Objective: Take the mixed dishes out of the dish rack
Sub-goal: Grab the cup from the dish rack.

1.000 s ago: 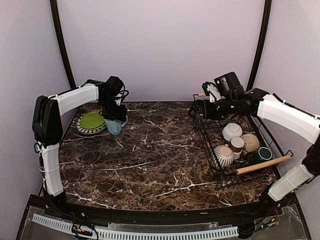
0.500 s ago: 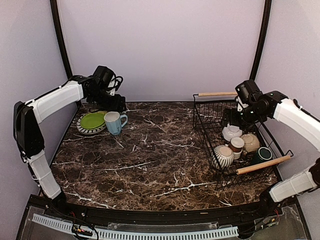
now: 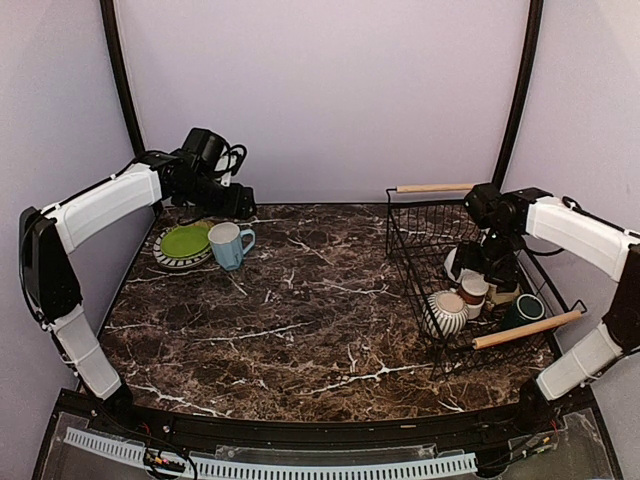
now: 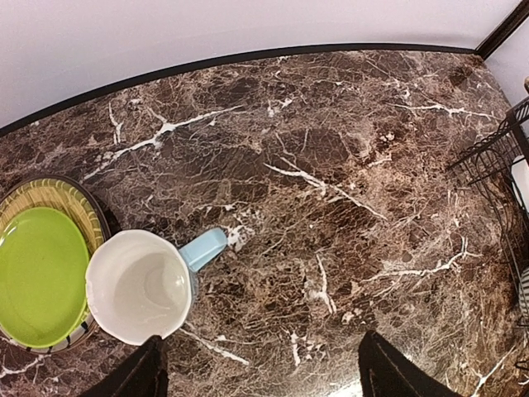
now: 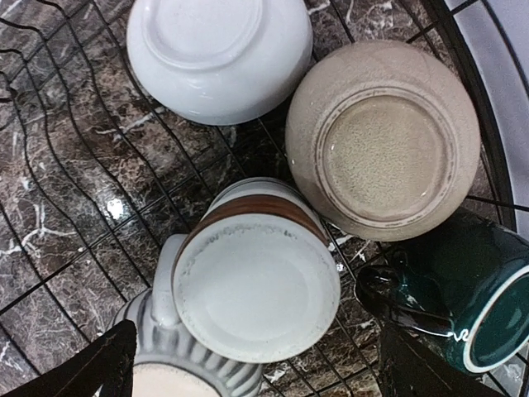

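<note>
The dish rack (image 3: 435,187) stands at the right. In it lie, bottoms up, a white bowl (image 5: 219,50), a beige bowl (image 5: 384,136) and a small grey cup (image 5: 256,281) with a brown band. The cup leans on the striped grey bowl (image 5: 178,364), and a dark green mug (image 5: 479,298) lies on its side. My right gripper (image 5: 264,368) is open just above the cup (image 3: 472,293), one finger on each side. A light blue mug (image 3: 228,245) stands upright beside the lime-green plate (image 3: 183,241), which rests on a striped plate (image 4: 70,194). My left gripper (image 4: 264,376) hangs open and empty above the mug (image 4: 139,285).
The rack's second wooden handle (image 3: 525,329) crosses its near right corner. Its wire walls (image 5: 50,165) rise around my right gripper. Brown marble tabletop (image 3: 320,300) lies between the plates and the rack. Purple walls close the back and both sides.
My left gripper has let go of the light blue mug and lifted back towards the far left. My right gripper has swung over the rack and come down above the grey cup.
</note>
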Motion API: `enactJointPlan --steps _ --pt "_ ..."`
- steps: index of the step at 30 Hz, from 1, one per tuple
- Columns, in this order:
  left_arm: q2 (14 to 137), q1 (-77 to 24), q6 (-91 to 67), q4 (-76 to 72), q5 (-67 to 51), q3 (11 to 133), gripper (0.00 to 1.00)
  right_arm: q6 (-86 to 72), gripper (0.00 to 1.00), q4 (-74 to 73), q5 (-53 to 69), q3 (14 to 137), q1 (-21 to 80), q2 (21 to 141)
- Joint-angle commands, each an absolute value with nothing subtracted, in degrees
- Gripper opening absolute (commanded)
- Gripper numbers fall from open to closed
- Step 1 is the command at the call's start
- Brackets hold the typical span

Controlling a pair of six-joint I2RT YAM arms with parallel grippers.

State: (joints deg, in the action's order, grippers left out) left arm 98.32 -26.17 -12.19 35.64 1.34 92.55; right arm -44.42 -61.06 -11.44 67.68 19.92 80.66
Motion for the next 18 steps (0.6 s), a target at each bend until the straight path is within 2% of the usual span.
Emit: enactJointPlan --steps 1,10,18 --pt "96.6 -26.9 -11.4 35.5 0.5 91.8 0.79 -50.4 0.99 -61.8 -11.4 67.8 19.7 84.7" --pt "97.1 -27.6 -11.2 35.6 0.4 91.8 0.79 -55.0 0.98 -62.1 -13.5 69.7 19.7 92.9" --pt "97.3 -27.7 -11.2 35.7 0.2 91.9 0.79 -57.5 0.8 -64.2 -16.1 70.9 19.7 93.5"
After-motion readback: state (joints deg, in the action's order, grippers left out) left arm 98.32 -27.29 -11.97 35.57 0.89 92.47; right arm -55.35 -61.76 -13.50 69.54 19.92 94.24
